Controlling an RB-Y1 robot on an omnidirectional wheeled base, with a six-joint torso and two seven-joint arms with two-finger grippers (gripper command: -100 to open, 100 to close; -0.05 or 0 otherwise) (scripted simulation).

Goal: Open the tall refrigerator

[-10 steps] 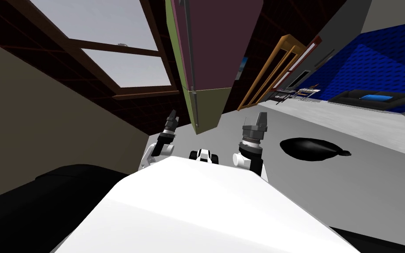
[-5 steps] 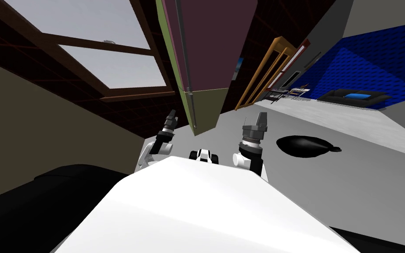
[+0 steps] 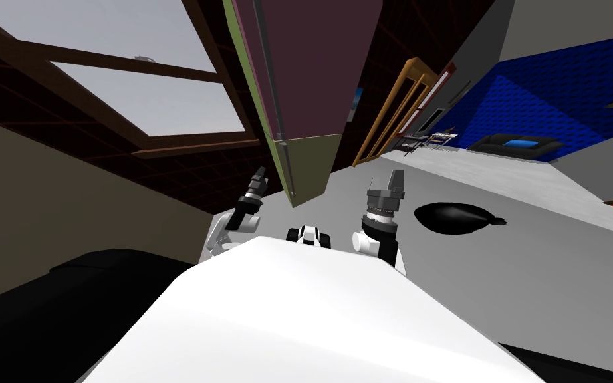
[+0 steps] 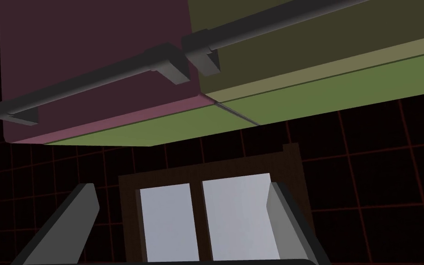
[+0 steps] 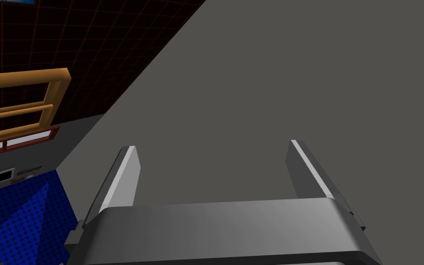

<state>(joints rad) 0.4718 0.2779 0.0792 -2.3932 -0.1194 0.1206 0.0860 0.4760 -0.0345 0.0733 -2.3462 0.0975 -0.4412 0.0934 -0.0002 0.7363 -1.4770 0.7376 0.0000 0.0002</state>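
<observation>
Maroon above and olive below, the tall refrigerator stands just ahead of me and a little to my left, its two doors stacked on a green body. Each door carries a dark grey bar along the edge nearest my left tool. That tool is raised toward this edge with its blades spread and nothing between them, apart from the doors and touching neither bar. From the wrist I look up along the door fronts. The upper handle on the maroon door and the lower handle on the olive door meet end to end, and a window shows between my blades beyond them. I judge the arm is held this way so the released blades can close round one of the bars, probably the upper one since the tall door is the one to swing. My right tool is held up beside my chest, likewise released and empty, facing a flat grey surface and keeping out of the door's path. Both doors lie flush with the green body, so I take the cabinet as shut. What it holds is hidden.
</observation>
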